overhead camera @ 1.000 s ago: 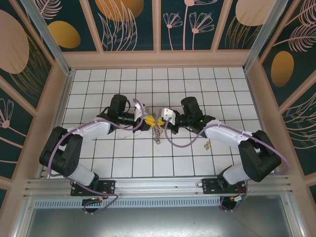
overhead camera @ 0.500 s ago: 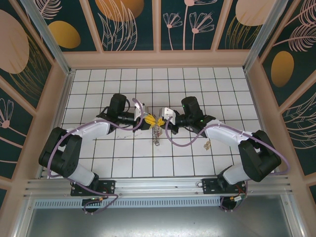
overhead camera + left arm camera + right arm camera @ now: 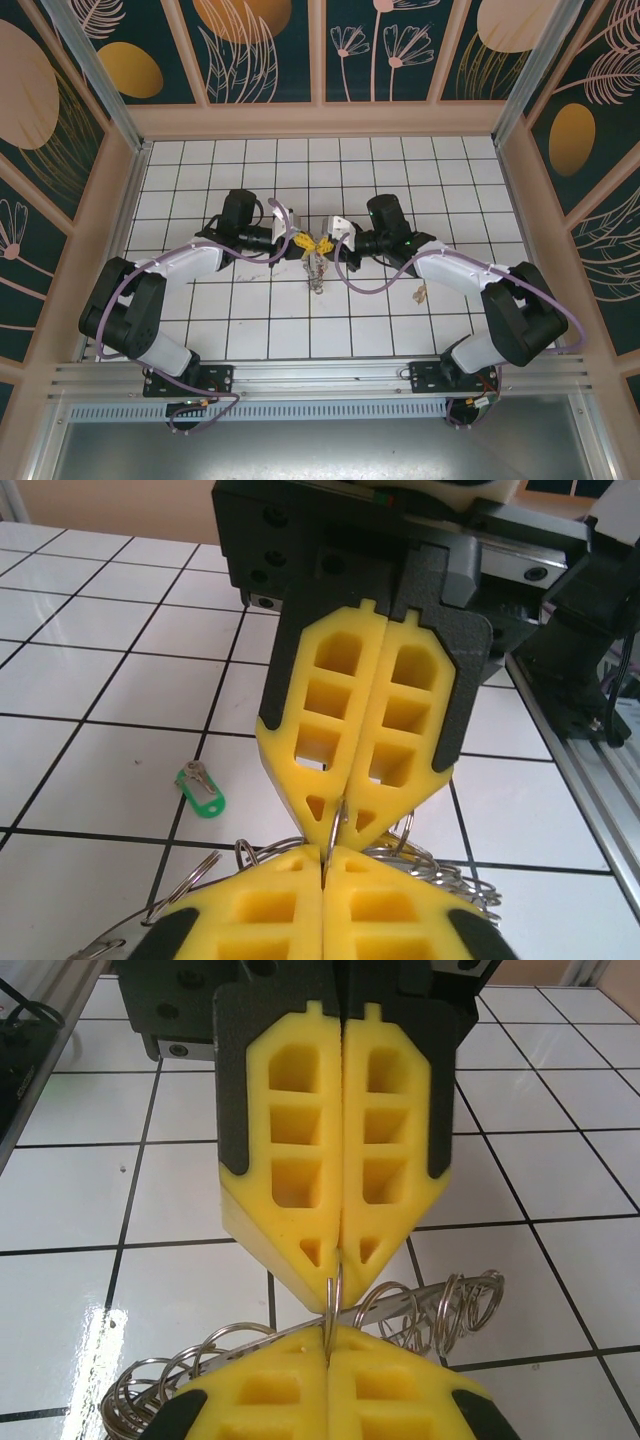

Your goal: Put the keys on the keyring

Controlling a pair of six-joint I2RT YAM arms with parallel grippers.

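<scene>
Tip-to-tip, the latticed yellow left gripper (image 3: pixel 322 858) and right gripper (image 3: pixel 328 1338) pinch 1 thin wire loop of the keyring (image 3: pixel 430 1305), partly hidden beneath them.

The white tiled surface (image 3: pixel 250 330), crossed by dark grid lines, was glossy and carried two small items: a green-headed key (image 3: pixel 201 788) lay flat on one tile, and a brass-coloured key (image 3: pixel 421 292) lay well apart, beside the right arm.

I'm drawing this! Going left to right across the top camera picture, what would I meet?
Left gripper → right gripper, both pinching the keyring hanging between them → small yellowish key.
</scene>
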